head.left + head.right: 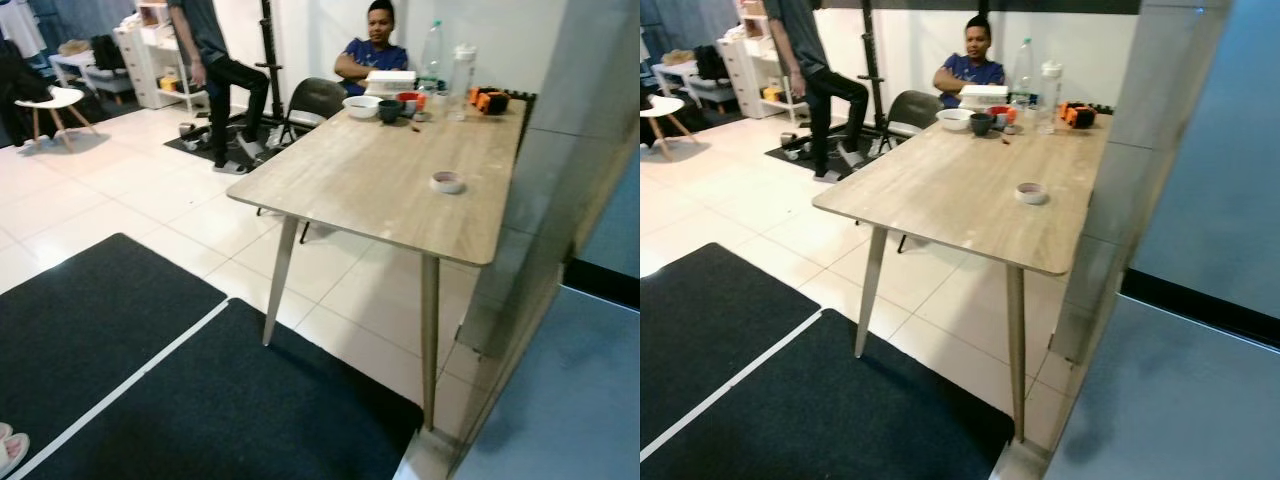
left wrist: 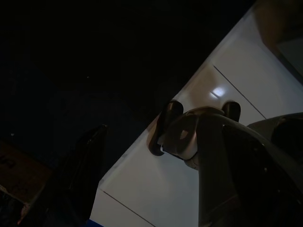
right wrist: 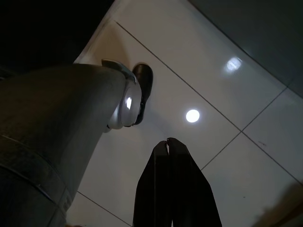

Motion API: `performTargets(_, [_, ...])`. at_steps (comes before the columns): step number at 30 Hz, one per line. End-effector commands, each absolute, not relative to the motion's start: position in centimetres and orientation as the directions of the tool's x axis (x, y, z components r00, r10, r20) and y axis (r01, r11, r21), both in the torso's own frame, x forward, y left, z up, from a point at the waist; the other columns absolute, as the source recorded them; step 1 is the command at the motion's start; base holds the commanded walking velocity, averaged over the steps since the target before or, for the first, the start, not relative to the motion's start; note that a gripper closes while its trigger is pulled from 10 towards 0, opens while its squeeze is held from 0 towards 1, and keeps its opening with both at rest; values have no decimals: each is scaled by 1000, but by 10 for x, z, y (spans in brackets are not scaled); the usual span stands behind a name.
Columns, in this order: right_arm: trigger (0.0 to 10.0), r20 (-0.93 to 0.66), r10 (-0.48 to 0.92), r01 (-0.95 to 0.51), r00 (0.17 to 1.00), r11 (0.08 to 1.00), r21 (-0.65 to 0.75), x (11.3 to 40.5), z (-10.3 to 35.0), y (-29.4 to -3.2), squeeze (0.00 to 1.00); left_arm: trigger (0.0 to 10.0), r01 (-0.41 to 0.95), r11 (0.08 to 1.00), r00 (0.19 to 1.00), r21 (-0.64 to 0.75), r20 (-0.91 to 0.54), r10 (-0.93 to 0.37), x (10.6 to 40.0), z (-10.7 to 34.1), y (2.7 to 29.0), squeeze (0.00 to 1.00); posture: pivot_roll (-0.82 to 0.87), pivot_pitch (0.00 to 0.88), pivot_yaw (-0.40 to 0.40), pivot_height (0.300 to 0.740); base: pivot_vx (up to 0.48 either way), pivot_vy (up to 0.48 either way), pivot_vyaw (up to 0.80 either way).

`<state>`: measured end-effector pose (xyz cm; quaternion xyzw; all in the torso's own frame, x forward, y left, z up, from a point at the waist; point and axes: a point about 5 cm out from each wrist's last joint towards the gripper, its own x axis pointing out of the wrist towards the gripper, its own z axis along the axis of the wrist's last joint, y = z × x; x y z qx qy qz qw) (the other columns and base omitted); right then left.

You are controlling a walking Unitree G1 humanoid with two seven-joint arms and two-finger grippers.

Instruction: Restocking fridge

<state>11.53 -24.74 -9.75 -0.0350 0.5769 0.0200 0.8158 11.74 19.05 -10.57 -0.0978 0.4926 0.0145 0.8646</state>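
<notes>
Grey fridge (image 1: 1145, 140) stands just beside wooden table (image 1: 940, 190).

Right end effector (image 3: 168, 142) hangs low, fingers pressed together. Left end effector fingers too dark to judge.

one table (image 1: 380, 190), two bottles (image 1: 430, 55), two people (image 1: 372, 50)

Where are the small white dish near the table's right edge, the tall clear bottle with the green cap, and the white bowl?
small white dish (image 1: 447, 182), left eye view, on its rim.
tall clear bottle (image 1: 430, 57), left eye view, on its body.
white bowl (image 1: 361, 107), left eye view, on its outer wall.
</notes>
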Motion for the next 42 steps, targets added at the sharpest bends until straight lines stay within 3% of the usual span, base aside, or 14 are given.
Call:
performTargets(1, [10000, -942, 2, -76, 336, 997, -25, 117, -98, -244, 0, 10000, -123, 980, 510, -154, -857, -71, 116, -106, 191, 0, -74, 0, -1, 740, 0, 0, 769])
performTargets(8, [10000, -942, -14, -70, 335, 997, -40, 116, -97, -247, 0, 10000, -127, 979, 504, -161, -860, -77, 115, -107, 189, 0, -74, 0, -7, 740, 0, 0, 771])
performTargets(24, [10000, -930, -44, -64, 365, 995, -72, 123, -95, -251, 0, 10000, -131, 980, 495, -147, -867, -64, 115, -107, 192, 0, -71, 0, -4, 740, 0, 0, 0])
performTargets(42, [10000, -933, -22, -80, 358, 995, -54, 121, -96, -248, 0, 10000, -135, 979, 489, -150, -870, -66, 114, -107, 191, 0, -74, 0, -2, 740, 0, 0, 723])
